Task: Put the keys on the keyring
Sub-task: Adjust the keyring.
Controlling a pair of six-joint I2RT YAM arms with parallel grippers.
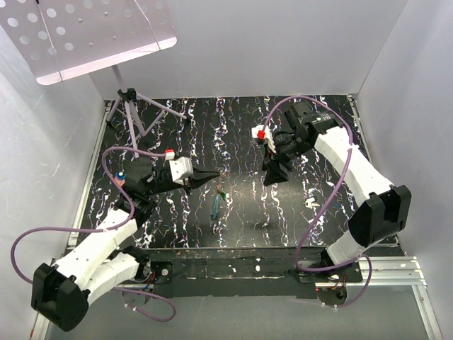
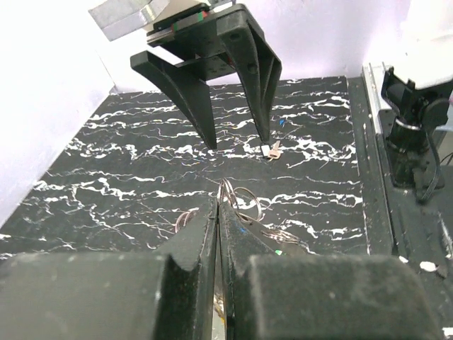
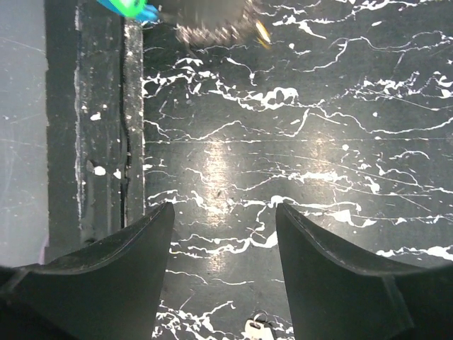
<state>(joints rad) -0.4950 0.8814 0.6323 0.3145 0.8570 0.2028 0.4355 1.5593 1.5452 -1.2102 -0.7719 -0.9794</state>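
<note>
My left gripper (image 1: 215,175) (image 2: 218,202) is shut on the keyring (image 2: 244,200), whose thin silvery wire loops stick out past the fingertips. A teal-green key (image 1: 221,193) and a blue key (image 1: 214,207) show just below that gripper in the top view; I cannot tell whether they hang or lie on the table. The right wrist view catches the blue and green heads (image 3: 131,7) and the blurred ring (image 3: 212,30) at its top edge. My right gripper (image 1: 272,176) (image 3: 223,207) (image 2: 237,142) stands open above the table, to the right of the left gripper. A small pale-headed key (image 2: 271,149) (image 3: 256,329) lies on the table to the right of its fingertips and nearer the front.
The table (image 1: 311,142) is black with white marbling and has white walls around it. A small tripod (image 1: 131,106) stands at the back left, holding a perforated panel (image 1: 92,32). A metal rail (image 1: 396,273) runs along the near right edge.
</note>
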